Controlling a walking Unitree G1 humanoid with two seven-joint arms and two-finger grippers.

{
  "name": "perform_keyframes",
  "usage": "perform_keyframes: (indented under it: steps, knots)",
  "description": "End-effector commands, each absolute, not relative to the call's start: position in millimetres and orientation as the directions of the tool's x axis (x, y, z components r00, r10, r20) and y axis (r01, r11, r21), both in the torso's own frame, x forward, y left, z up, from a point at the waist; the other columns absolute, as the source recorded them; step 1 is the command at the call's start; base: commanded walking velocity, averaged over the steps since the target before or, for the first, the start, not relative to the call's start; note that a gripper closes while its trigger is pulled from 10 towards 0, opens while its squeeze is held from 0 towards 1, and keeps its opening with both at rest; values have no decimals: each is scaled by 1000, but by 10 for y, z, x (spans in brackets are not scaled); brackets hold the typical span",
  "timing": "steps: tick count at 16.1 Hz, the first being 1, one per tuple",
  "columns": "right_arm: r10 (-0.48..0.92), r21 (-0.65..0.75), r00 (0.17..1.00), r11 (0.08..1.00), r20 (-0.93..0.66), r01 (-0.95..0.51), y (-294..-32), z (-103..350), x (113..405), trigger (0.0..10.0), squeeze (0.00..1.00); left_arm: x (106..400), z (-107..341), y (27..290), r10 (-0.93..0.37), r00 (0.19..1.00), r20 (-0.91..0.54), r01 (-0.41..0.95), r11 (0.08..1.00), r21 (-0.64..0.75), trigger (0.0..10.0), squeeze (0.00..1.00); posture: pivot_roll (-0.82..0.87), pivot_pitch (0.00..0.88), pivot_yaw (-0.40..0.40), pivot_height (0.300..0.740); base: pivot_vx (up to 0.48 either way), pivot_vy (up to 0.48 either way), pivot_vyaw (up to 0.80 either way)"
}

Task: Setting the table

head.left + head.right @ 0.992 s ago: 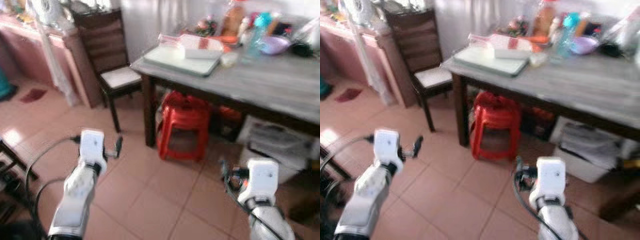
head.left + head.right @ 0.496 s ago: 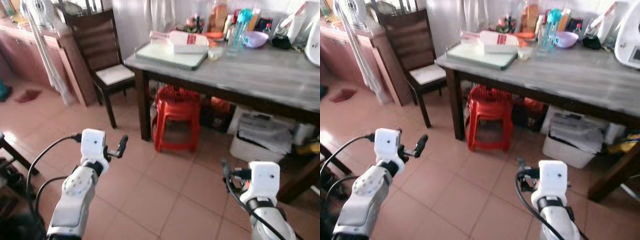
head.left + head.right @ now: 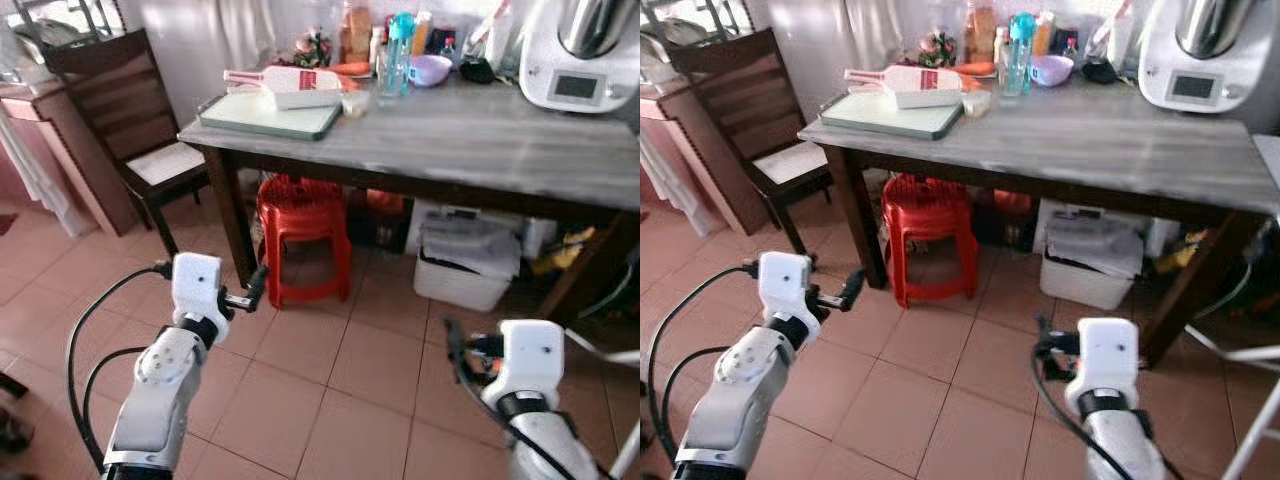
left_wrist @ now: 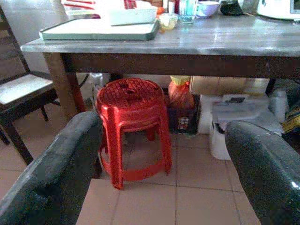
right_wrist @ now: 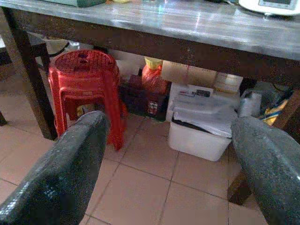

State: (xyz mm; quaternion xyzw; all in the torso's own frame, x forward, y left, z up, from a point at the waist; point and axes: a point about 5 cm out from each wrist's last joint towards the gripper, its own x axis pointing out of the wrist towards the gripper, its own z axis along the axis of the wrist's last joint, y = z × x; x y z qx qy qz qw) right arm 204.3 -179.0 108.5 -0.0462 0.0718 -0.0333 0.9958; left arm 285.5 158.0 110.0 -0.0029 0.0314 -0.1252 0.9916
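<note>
Further left in view than a moment ago, the table [image 3: 470, 140] stands ahead of both grippers, a red stool [image 3: 300, 235] beneath it. Left gripper [image 4: 159, 154] and right gripper [image 5: 168, 159] hover over the floor, fingers spread, empty.

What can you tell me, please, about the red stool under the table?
The red plastic stool stands upright on the tiled floor, tucked partly under the left end of the grey wooden table, beside its dark leg. Its round seat has a perforated, patterned top and four splayed legs joined by rails. It looks like several identical stools stacked. Nothing rests on it; an open white bin sits to its right.
</note>
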Motion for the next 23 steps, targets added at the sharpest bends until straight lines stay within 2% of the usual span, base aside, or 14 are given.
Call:
perform_keyframes:
  steps: [1, 9, 15, 23]
  knots:
    - [-54, -84, 991, 996, -126, 44, -1736, 1118, 2059, 10000, 0, 2845, 1109, 1652, -228, 971, -68, 228, 974, -3, 10000, 0, -39, 26, 25, 740, 0, -349, 0]
    - [-60, -87, 995, 995, -78, 53, -1744, 1197, 2074, 10000, 0, 2867, 1245, 1615, -244, 970, -22, 244, 970, -6, 10000, 0, -43, 32, 28, 740, 0, -351, 0]
    - [-60, -85, 995, 995, -78, 53, -1753, 1206, 2095, 10000, 0, 2864, 1204, 1601, -243, 969, -38, 243, 970, -10, 10000, 0, -47, 32, 25, 740, 0, -351, -701]
    - [-54, -99, 995, 994, -84, 46, -1756, 1197, 2097, 10000, 0, 2865, 1203, 1554, -248, 968, -33, 248, 969, -18, 10000, 0, -54, 35, 24, 740, 0, -351, 0]
